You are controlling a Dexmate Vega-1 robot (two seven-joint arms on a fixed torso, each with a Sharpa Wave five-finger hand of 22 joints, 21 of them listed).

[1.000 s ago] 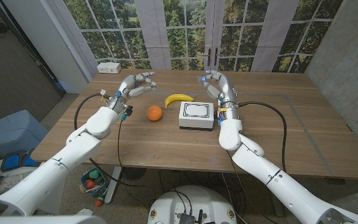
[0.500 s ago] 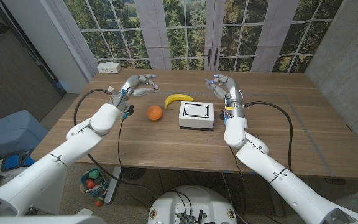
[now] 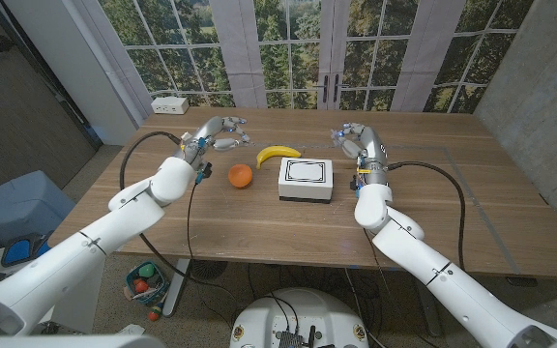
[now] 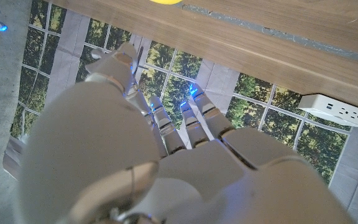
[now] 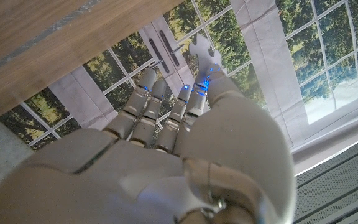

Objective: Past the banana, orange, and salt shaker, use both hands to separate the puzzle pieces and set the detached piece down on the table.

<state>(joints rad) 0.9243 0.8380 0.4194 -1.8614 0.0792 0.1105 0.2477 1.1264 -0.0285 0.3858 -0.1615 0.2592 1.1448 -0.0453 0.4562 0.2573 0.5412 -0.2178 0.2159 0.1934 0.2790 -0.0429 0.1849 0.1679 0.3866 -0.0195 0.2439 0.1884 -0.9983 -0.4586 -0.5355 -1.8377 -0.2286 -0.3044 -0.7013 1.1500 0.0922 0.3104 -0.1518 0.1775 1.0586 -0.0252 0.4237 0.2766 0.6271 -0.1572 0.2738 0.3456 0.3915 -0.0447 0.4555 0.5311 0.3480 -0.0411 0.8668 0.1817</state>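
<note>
Seen from the head camera, a wooden table [image 3: 259, 217] carried a banana [image 3: 277, 153], an orange [image 3: 240, 175] and a white square box with a black outline [image 3: 306, 179], grouped near its middle. The left robot hand [image 3: 217, 134] hovered beyond the orange, fingers apart and holding nothing. The right robot hand [image 3: 360, 138] hovered just past the box, fingers loosely curled, holding a small pale puzzle piece. The puzzle piece could be made out at its fingertips. Judged from this, the task was under way; next, the detached piece needed to be set down on the table.
</note>
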